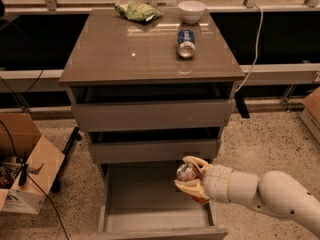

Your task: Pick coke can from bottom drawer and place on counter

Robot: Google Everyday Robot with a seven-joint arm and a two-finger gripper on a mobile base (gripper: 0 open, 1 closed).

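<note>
The bottom drawer is pulled open, its grey floor showing. My gripper reaches in from the right, above the drawer's right side, just below the middle drawer's front. It is shut on the coke can, a red can with a silver end facing up and left, held tilted and lifted off the drawer floor. The counter is the glossy grey-brown top of the cabinet, well above the gripper.
On the counter lie a blue-and-white soda can on its side, a white bowl and a green chip bag at the back. A cardboard box with cables stands on the floor at left. Another box sits at the right.
</note>
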